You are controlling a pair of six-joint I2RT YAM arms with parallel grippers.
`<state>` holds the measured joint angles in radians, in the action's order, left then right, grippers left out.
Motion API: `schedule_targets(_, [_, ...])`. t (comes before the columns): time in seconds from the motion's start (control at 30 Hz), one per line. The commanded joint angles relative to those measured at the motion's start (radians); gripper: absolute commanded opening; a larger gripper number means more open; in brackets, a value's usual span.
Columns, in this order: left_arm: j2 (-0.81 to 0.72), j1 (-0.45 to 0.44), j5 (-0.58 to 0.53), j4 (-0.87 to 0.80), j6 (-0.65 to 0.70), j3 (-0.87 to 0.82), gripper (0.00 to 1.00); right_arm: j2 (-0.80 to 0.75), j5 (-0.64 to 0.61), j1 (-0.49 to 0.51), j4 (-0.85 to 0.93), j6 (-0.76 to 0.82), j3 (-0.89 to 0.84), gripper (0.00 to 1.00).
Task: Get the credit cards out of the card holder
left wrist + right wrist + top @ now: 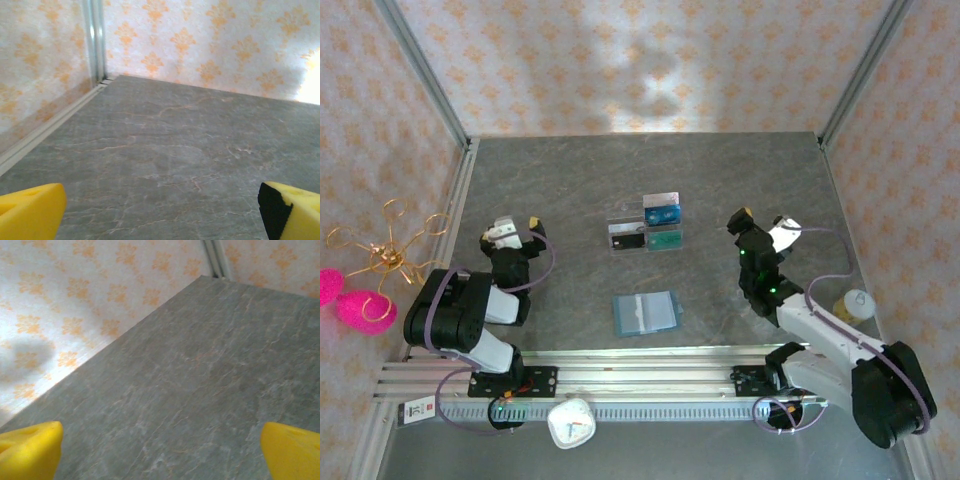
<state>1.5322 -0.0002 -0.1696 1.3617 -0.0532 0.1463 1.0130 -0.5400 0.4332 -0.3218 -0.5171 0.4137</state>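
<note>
The card holder [646, 313] is a teal-blue wallet lying flat at the near middle of the table, with a pale panel showing on top. Farther back, a silvery grey card [661, 200] and a bright blue card [662, 214] lie one behind the other among the cards at mid-table. My left gripper [517, 225] hovers at the left, open and holding nothing. Out at the right, my right gripper [763, 220] is open too. In the left wrist view the yellow fingertips [30, 212] stand far apart over bare table, the left gripper [160, 215] empty. The right gripper [160, 452] looks the same.
A black card [626, 240] and a teal-green card [665, 240] lie just in front of the two credit cards, in a clear acrylic tray [618, 222]. A wire ornament [385, 255] and pink pompoms [360, 308] sit inside the left wall. A small pale bottle [854, 303] stands beside the right arm.
</note>
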Motion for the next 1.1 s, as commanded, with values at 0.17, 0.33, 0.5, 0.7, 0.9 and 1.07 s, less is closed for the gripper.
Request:
schedule_targets(0.17, [0.006, -0.02, -0.099, 0.03, -0.01, 0.036, 0.99, 0.048, -0.032, -0.062, -0.164, 0.245, -0.007, 1.0])
schedule_targets(0.33, [0.002, -0.024, -0.092, -0.001, -0.007, 0.046, 0.99, 0.041, -0.016, -0.14, -0.254, 0.384, -0.021, 1.0])
schedule_targets(0.5, [0.004, -0.024, -0.093, 0.001, -0.006, 0.046, 1.0, 0.114, 0.043, -0.235, -0.497, 0.508, -0.118, 1.0])
schedule_targets(0.7, [0.006, -0.029, -0.091, 0.002, 0.0, 0.047, 1.0, 0.342, 0.163, -0.298, -0.836, 0.527, -0.211, 1.0])
schedule_targets(0.9, [0.006, -0.029, -0.091, 0.004, 0.001, 0.047, 0.99, 0.475, 0.306, -0.342, -0.826, 0.527, -0.148, 1.0])
schedule_targets(1.07, [0.006, -0.029, -0.091, 0.003, 0.001, 0.047, 0.99, 0.498, 0.382, -0.367, -0.969, 0.526, -0.214, 1.0])
